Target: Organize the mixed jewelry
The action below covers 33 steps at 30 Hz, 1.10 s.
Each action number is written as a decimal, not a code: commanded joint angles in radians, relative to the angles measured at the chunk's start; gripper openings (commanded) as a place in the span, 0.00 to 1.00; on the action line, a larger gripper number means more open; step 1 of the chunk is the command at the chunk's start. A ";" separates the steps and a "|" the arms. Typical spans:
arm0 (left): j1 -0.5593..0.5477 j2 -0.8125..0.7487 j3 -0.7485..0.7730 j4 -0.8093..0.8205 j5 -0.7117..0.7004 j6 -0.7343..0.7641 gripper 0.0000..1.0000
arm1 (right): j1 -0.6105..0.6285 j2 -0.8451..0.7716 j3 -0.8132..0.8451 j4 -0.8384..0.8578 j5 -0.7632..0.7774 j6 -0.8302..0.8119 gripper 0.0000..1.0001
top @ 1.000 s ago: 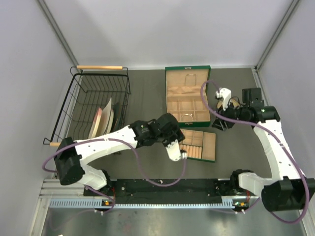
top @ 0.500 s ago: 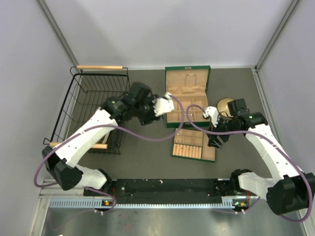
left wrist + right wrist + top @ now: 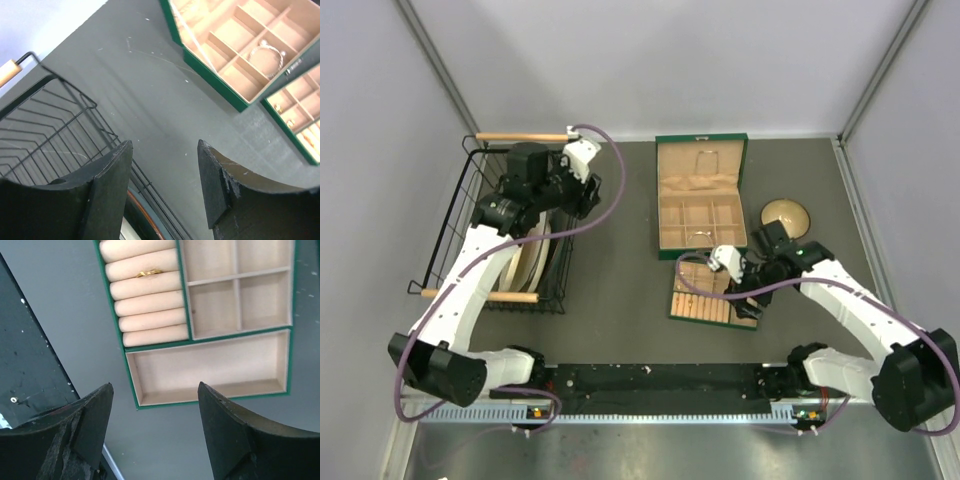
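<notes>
A gold ring [image 3: 150,273] lies on a cushion roll of the tan compartment tray [image 3: 210,365]. The tray [image 3: 715,295] lies in front of the open green jewelry box [image 3: 700,195]. Tiny gold pieces [image 3: 278,107] sit in the tray's small compartments. A thin silvery bracelet [image 3: 267,51] lies in a box compartment. My right gripper [image 3: 748,295] [image 3: 155,387] is open and empty, low over the tray's right end. My left gripper [image 3: 586,192] [image 3: 165,145] is open and empty above the wire basket's right rim, far left of the box.
A black wire basket [image 3: 500,190] with wooden handles holds upright plates [image 3: 532,250] at the left. Its rim [image 3: 75,100] shows in the left wrist view. A round tan bowl [image 3: 786,213] sits right of the box. Grey walls close in the sides and back.
My left arm swung away from the box's front left corner, up and left to the basket. My right arm came down from beside the bowl to the tray's right end.
</notes>
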 commanded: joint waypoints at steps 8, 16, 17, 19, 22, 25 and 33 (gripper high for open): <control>0.136 0.013 -0.006 0.221 0.045 -0.269 0.61 | 0.208 0.050 -0.094 0.124 0.181 0.012 0.68; 0.143 0.039 0.031 0.224 0.042 -0.297 0.61 | 0.301 0.090 -0.145 0.195 0.216 0.054 0.66; 0.143 0.042 0.037 0.224 0.039 -0.298 0.61 | 0.314 0.093 -0.149 0.206 0.222 0.060 0.65; 0.143 0.046 0.038 0.226 0.040 -0.303 0.62 | 0.323 0.099 -0.162 0.235 0.234 0.069 0.64; 0.143 0.049 0.037 0.230 0.033 -0.301 0.62 | 0.343 0.108 -0.180 0.269 0.254 0.086 0.62; 0.143 0.049 0.032 0.232 0.027 -0.297 0.62 | 0.372 0.115 -0.205 0.302 0.287 0.101 0.59; 0.144 0.046 -0.001 0.266 0.025 -0.306 0.62 | 0.407 0.159 -0.225 0.338 0.336 0.106 0.37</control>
